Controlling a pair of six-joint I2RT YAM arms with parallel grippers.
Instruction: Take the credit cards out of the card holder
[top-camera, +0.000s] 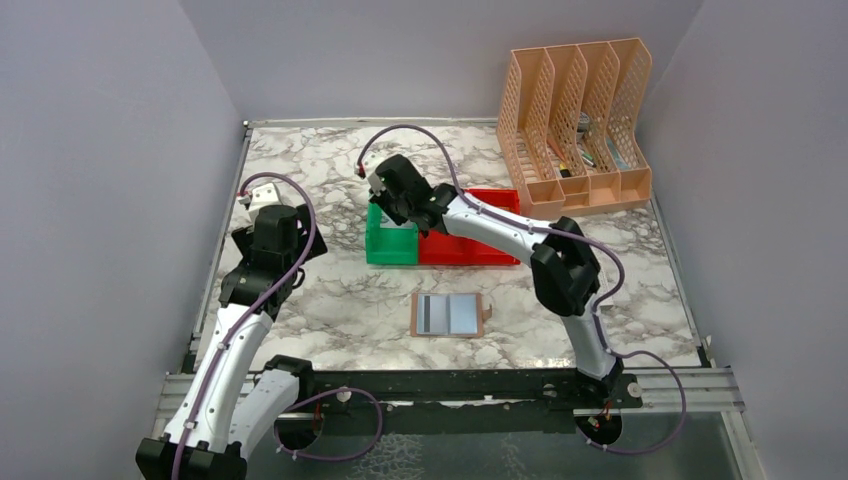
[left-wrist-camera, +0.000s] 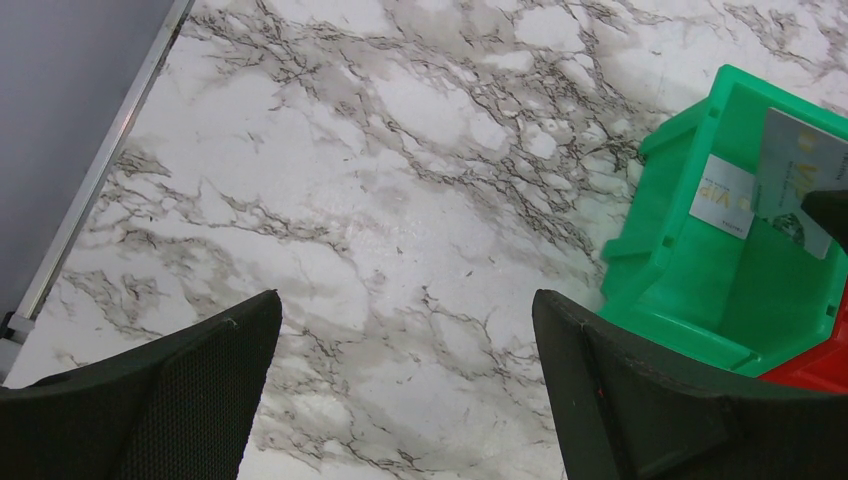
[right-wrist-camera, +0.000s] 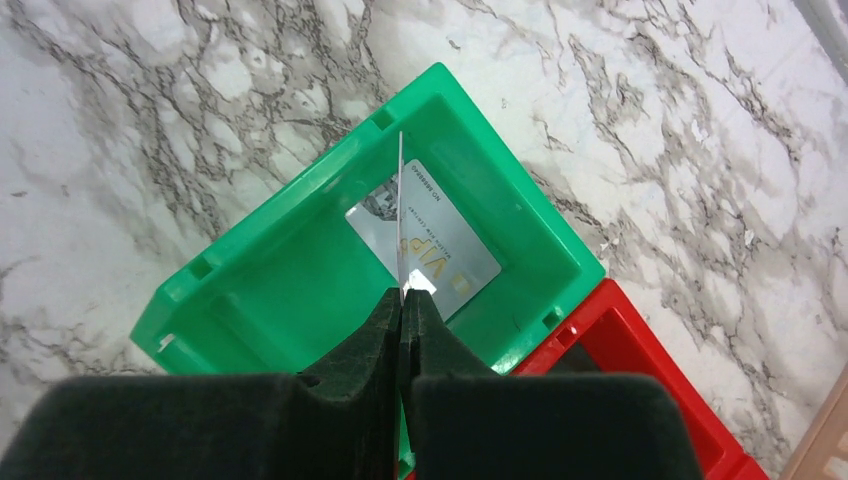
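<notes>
While the right gripper (right-wrist-camera: 402, 300) pinches one silver card (right-wrist-camera: 400, 215) edge-on over the green bin (right-wrist-camera: 270, 215), a second card (right-wrist-camera: 440, 255) lies inside, lettered "VIP" in gold; left gripper (left-wrist-camera: 405, 300) gapes empty; brown card holder (top-camera: 448, 315) lies open nearby.

Green bin (top-camera: 390, 256) touches red bin (top-camera: 470, 253), organizer (top-camera: 530, 100) behind.

**Layout on the worktop**

At centre front, lying open on the worktop (top-camera: 340, 300): card holder (top-camera: 447, 314). Behind it, touching side by side: left bin (top-camera: 390, 250) and right bin (top-camera: 470, 250). In the left bin, flat on its floor: first card (right-wrist-camera: 440, 255). Above that, edge-on, pinched between the right fingers (right-wrist-camera: 375, 330): second card (right-wrist-camera: 400, 200). Back right: file rack (top-camera: 575, 130). Far left, on the left arm: wrist-camera mount (top-camera: 262, 193). Left of the bins, over bare worktop: left fingers (left-wrist-camera: 640, 390).
</notes>
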